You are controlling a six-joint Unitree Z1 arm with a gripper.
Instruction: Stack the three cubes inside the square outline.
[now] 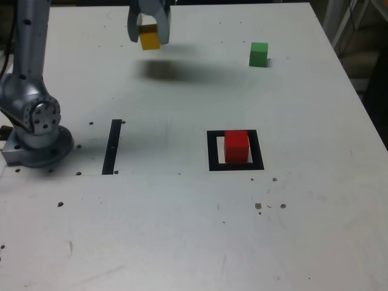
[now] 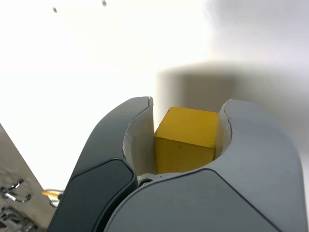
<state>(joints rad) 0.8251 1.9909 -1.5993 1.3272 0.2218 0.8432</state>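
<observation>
Smooth yellow cube (image 2: 186, 140) between curved fingers (image 2: 137, 140)

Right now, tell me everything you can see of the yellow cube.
The yellow cube is a small, plain, solid-coloured block with sharp edges and a matte surface. The claw is shut on two opposite sides of it and holds it clear of the white table, its shadow below. Nothing else touches it.

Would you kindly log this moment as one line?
gripper: shut on yellow cube, lifted off table | red cube: in square outline | green cube: on table, untouched
</observation>
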